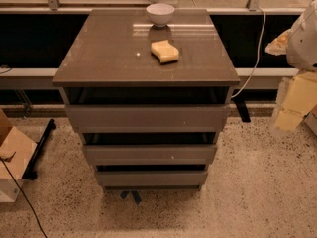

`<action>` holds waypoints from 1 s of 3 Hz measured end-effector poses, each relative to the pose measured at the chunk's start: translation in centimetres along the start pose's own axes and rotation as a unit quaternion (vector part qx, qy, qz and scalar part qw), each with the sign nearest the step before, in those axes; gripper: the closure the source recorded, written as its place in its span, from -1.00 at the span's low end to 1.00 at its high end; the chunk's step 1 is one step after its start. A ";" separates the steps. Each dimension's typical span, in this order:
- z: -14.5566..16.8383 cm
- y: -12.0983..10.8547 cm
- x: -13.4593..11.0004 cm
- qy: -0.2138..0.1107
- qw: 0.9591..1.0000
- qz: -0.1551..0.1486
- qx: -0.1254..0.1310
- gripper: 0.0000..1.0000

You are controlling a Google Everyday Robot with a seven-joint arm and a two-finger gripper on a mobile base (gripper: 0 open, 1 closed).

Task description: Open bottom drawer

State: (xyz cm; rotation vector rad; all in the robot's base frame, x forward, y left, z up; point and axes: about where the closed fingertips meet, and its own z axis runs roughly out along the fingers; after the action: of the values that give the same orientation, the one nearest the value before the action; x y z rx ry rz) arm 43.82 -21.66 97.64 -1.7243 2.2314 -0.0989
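Note:
The bottom drawer (pixel 151 177) is the lowest of three grey-brown handleless fronts on the cabinet (pixel 99 58) in the middle of the view. It has a plain flat front with a thin dark gap along its top edge. Above it are the middle drawer (pixel 148 153), which has a tiny white speck, and the tall top drawer (pixel 146 117). My gripper (pixel 291 114) hangs at the right edge of the view, pale yellow under the white arm (pixel 304 38). It is well to the right of the cabinet, above the height of the top drawer, and touches nothing.
A white bowl (pixel 160 14) and a yellow sponge (pixel 165 51) lie on the cabinet top. A cardboard box (pixel 12 157) and a black bar (pixel 39 145) are on the floor at left. A white cable (pixel 255 53) hangs behind on the right. Blue tape (pixel 131 196) marks the speckled floor in front.

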 end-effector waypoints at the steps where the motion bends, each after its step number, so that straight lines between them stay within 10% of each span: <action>1: 0.0 0.0 0.0 0.000 1.000 0.000 0.000 -1.00; 3: 0.3 0.7 -1.6 -0.035 0.997 -0.047 0.044 -1.00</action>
State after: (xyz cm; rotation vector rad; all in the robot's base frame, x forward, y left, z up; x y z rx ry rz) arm 43.63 -19.91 97.57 -1.7585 2.0643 -0.1522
